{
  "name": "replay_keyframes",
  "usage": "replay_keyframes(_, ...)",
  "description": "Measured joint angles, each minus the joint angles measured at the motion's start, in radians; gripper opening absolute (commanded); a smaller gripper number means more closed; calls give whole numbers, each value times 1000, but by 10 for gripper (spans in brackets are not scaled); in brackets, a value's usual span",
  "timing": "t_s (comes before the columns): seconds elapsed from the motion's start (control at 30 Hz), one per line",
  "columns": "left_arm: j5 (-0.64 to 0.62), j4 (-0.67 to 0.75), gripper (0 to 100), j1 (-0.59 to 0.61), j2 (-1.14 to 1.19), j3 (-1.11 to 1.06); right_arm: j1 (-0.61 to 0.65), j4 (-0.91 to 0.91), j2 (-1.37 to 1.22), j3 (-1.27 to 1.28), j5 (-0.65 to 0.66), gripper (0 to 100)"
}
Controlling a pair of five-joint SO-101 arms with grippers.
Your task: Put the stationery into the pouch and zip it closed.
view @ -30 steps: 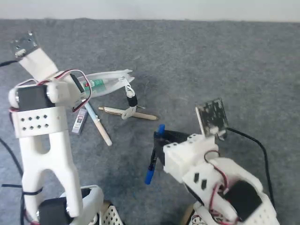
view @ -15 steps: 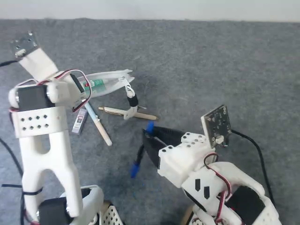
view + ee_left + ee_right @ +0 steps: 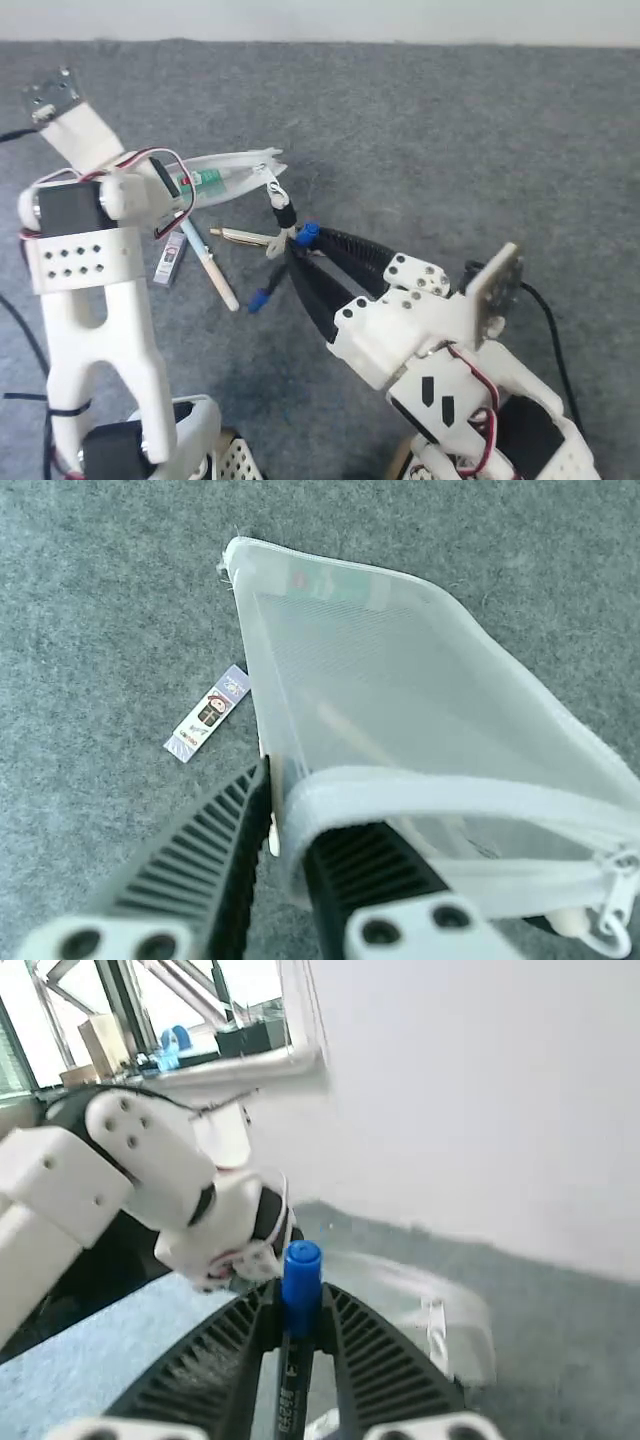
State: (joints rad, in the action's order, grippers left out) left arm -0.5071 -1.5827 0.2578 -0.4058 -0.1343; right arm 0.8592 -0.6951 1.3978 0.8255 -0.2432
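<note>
Pinching blue pen [image 3: 262,294] in right gripper [image 3: 297,246], tilted over pencil [image 3: 238,236] at centre, just near of pouch [image 3: 230,172] zipper pull. Clamping pouch rim with left gripper [image 3: 285,810], far left on carpet [image 3: 450,140].

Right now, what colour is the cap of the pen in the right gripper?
Blue; the pen cap shows best in the right wrist view, in the right gripper.

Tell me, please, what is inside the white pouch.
Through the translucent pouch a green item shows, seemingly inside. Its kind cannot be told. The left gripper clamps the pouch's edge, and the left arm hides one end of it.
</note>
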Motion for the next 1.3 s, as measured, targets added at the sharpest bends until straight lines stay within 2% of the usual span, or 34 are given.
replay_keyframes(0.37, 0, 0, 11, 0, 0, 0, 0, 167, 0, 0, 8, 6)
replay_keyframes(0.67, 0, 0, 11, 0, 0, 0, 0, 367, 9, 18, 173, 6)
replay_keyframes(1.3, 0, 0, 11, 0, 0, 0, 0, 818, -15, 282, 351, 6)
